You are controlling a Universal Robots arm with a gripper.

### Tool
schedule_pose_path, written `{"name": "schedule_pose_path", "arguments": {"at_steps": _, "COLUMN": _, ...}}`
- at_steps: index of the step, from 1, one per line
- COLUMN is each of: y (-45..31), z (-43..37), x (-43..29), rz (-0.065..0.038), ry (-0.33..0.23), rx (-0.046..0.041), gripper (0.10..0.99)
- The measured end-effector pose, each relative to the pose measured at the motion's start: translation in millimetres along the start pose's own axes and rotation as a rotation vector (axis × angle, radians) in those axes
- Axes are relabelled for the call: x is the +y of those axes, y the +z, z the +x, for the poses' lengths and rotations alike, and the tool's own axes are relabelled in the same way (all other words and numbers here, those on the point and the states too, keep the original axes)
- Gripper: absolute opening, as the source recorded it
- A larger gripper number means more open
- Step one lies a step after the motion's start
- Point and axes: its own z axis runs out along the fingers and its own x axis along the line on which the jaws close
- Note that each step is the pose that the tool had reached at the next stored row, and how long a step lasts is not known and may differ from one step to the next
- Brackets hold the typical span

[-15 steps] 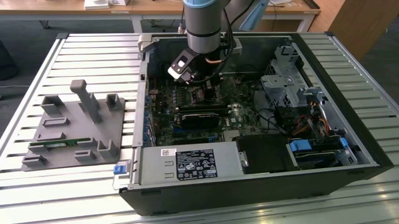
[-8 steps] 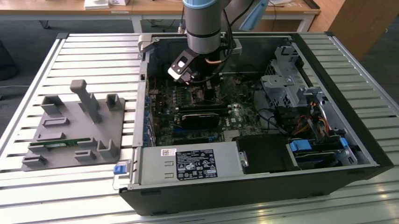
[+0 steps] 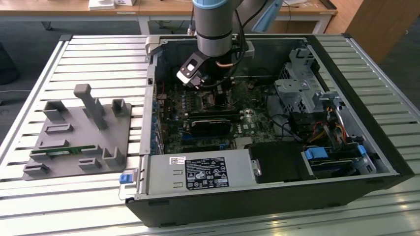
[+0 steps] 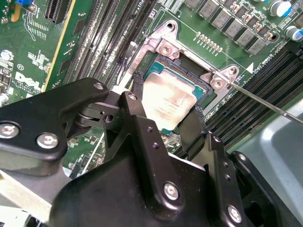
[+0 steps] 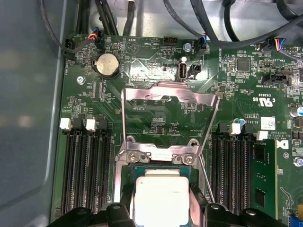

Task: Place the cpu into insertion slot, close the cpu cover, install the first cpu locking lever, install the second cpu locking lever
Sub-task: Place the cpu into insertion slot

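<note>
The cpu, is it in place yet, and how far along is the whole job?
Nearly done: the cpu lies at the insertion slot. In hand: the claw is down around it; I cannot tell whether it has let go. Left: the cpu cover stands flipped open, and a thin locking lever sticks out unlatched, so closing the cover and latching the levers are not yet done.
</note>
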Motion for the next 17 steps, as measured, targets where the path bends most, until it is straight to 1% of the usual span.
{"name": "schedule_pose_path", "arguments": {"at_steps": 6, "y": -0.3, "z": 0.0, "x": -1.4, "rz": 0.000, "ry": 0.003, "rx": 0.0001, "gripper": 0.541}}
{"name": "schedule_pose_path", "arguments": {"at_steps": 10, "y": -3.8, "z": 0.0, "x": -1.1, "rz": 0.000, "ry": 0.004, "rx": -0.0001, "gripper": 0.541}}
{"name": "schedule_pose_path", "arguments": {"at_steps": 17, "y": -2.3, "z": 0.0, "x": 0.2, "rz": 0.001, "ry": 0.015, "rx": -0.0011, "gripper": 0.541}}
